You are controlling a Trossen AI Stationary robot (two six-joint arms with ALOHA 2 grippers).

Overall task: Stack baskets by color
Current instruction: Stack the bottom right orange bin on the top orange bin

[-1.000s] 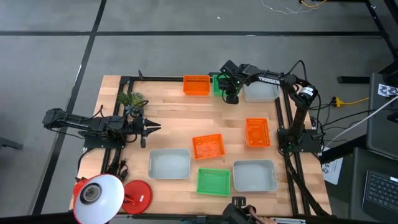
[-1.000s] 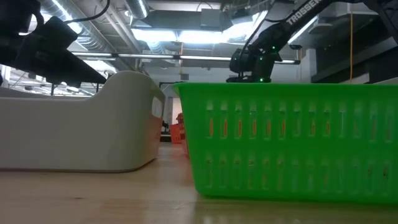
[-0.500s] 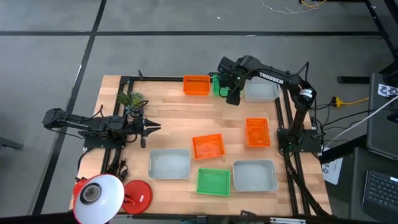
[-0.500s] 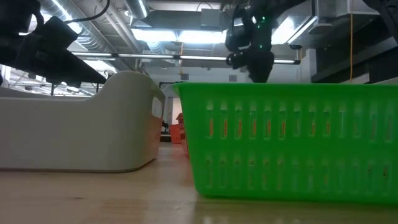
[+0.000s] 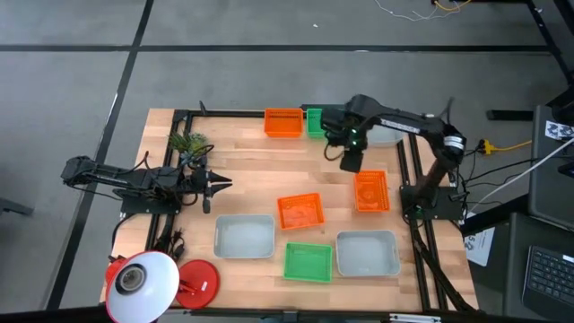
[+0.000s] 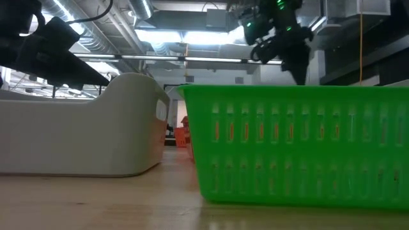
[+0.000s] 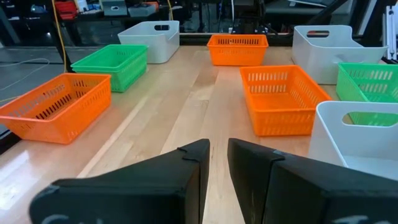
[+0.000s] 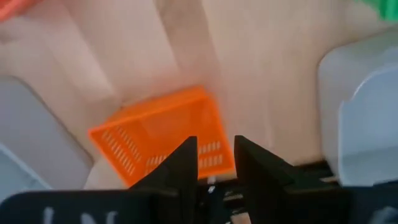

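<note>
Right gripper swung away from green basket at frame top toward orange basket at right, fingers slightly apart and empty; left gripper idle at left, fingers nearly together

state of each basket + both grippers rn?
orange basket at far edge: upright, empty, unstacked
green basket at far edge: upright, beside it
orange basket by right arm: upright, empty
centre orange basket: upright, empty
near green basket: upright, empty
two near grey baskets: upright, empty
right gripper: empty, above table
left gripper: nearly closed, empty
</note>
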